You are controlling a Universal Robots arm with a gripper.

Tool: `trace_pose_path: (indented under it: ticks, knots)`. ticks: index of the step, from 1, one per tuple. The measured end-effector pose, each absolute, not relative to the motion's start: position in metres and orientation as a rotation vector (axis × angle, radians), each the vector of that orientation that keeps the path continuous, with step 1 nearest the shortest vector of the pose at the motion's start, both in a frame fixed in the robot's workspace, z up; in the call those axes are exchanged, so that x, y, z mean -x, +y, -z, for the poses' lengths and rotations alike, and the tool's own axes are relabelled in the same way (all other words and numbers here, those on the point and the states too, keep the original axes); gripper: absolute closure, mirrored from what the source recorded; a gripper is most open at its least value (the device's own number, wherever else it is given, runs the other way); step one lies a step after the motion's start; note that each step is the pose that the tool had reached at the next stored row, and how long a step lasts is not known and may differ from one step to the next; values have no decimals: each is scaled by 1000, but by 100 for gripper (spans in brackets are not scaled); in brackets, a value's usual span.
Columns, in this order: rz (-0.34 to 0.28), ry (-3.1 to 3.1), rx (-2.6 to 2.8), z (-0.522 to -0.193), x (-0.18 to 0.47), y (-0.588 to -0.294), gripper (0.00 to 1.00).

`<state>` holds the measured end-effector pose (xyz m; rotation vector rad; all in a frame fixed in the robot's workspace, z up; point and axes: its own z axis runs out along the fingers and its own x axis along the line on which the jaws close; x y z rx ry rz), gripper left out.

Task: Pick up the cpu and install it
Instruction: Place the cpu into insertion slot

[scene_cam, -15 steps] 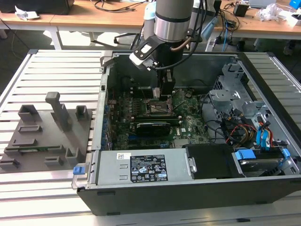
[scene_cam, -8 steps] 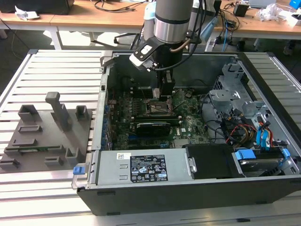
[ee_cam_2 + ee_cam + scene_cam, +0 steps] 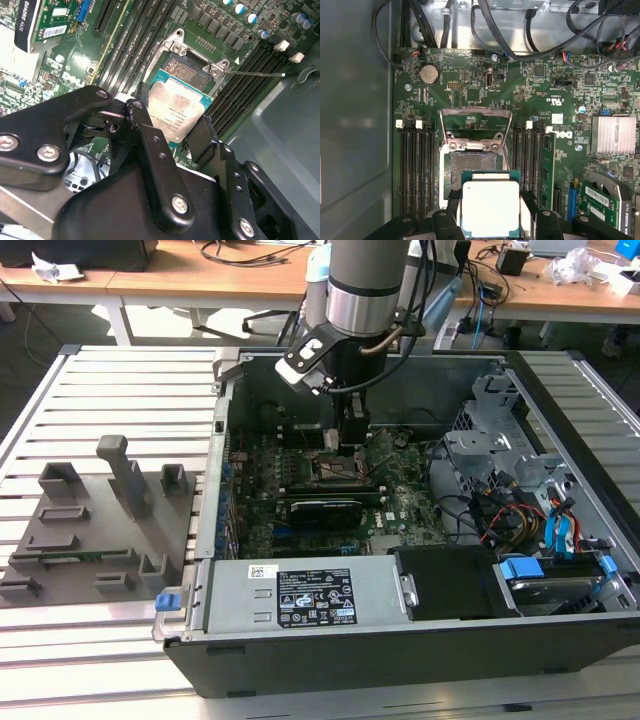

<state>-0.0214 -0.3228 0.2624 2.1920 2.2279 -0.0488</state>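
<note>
One arm (image 3: 365,290) reaches down from the top centre of the exterior view into one open computer case (image 3: 400,650), which lies on a slatted metal table (image 3: 100,390). At the exterior view's left, one grey moulded fixture (image 3: 90,530) sits on the same table, well apart from the case.

The gripper (image 3: 345,445) hangs over the motherboard (image 3: 400,500), just above the one socket (image 3: 335,468) near the middle of the frame. In both wrist views its two black fingers (image 3: 202,140) are closed on the one cpu (image 3: 177,112), pressing on two opposite edges with the silvery top plate facing the camera. The gripper (image 3: 490,210) holds the cpu (image 3: 491,207) so that it covers part of the socket (image 3: 472,167), while the rest of the contact field is bare. The chip does not touch the socket but hangs clear of it.

The socket's one metal retention frame (image 3: 476,122) stands hinged open. Two banks of long black memory slots (image 3: 420,165) flank the socket, one on each side. The first wrist view also shows one round coin cell (image 3: 429,75) and one finned silver heatsink (image 3: 614,135) on the board.
</note>
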Motion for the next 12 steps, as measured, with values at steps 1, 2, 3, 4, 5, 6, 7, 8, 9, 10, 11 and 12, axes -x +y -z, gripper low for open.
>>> trace_pose_path:
  ticks: [1, 2, 3, 4, 5, 6, 7, 8, 9, 10, 11, 12]
  knots:
    - [49, 2228, -2192, -261, 21, -323, 45]
    - [49, 2228, -2192, -261, 21, -323, 45]
    - [49, 2228, -2192, -260, 21, -323, 45]
    - [49, 2228, -2192, -259, 21, -323, 45]
    - [49, 2228, -2192, -259, 21, -323, 45]
    - [49, 2228, -2192, -258, 21, -323, 45]
    - [49, 2228, -2192, -256, 21, -322, 45]
    - [49, 2228, -2192, -255, 21, -322, 45]
    - [49, 2228, -2192, -254, 21, -322, 45]
    - [49, 2228, -2192, -252, 21, -321, 45]
    - [49, 2228, -2192, -250, 21, -321, 45]
    - [49, 2228, -2192, -248, 21, -320, 45]
